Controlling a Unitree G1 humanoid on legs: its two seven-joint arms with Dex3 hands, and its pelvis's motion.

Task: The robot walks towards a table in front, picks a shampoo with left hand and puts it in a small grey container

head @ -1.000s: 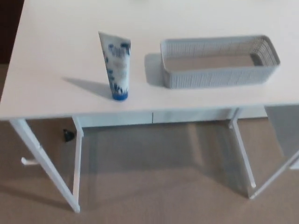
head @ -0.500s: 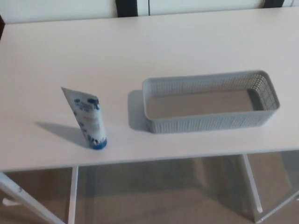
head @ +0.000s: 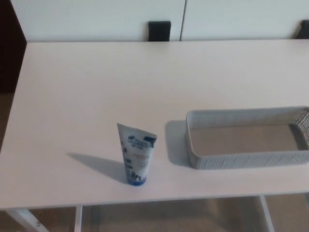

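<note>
A white shampoo tube (head: 136, 154) with blue print stands upright on its blue cap near the front edge of the white table (head: 96, 87). To its right, a short gap away, sits a small grey slatted container (head: 248, 159), long and low, with nothing inside; its right end is cut off by the picture edge. Neither of my hands shows in the head view.
The table's front edge (head: 145, 200) runs just below the tube, with white legs and beige floor under it. Behind the table is a white wall with a dark block (head: 159, 30) at the back edge. A dark area lies at the left.
The whole picture has shifted: the camera has moved closer and tilted up, so more of the tabletop and the back wall show. The tube and container keep their places on the table.
</note>
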